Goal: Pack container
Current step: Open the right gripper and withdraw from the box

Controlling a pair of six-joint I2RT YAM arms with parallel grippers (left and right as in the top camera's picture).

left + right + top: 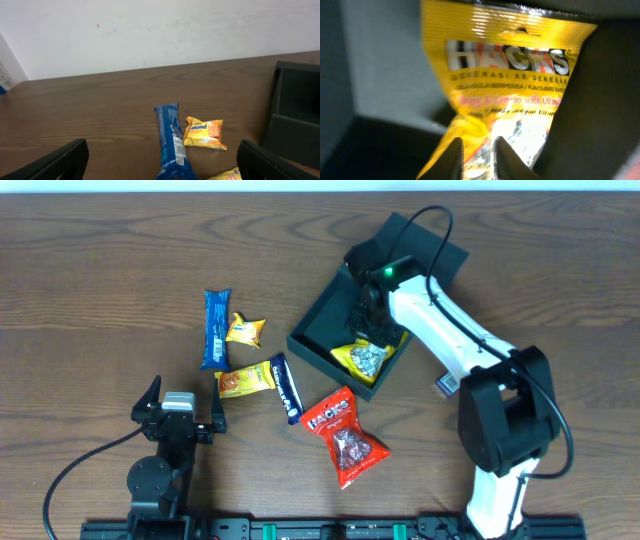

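The container (325,320) is sitting open on the table (100,280), right of centre. The right tool (478,152) is pinching the yellow packet (365,358) inside it; the left tool (183,405) is gaping wide.

A dark brown wood-grain desk (90,270) meets a plain white wall (160,30) along its 12 o'clock edge, evenly lit.
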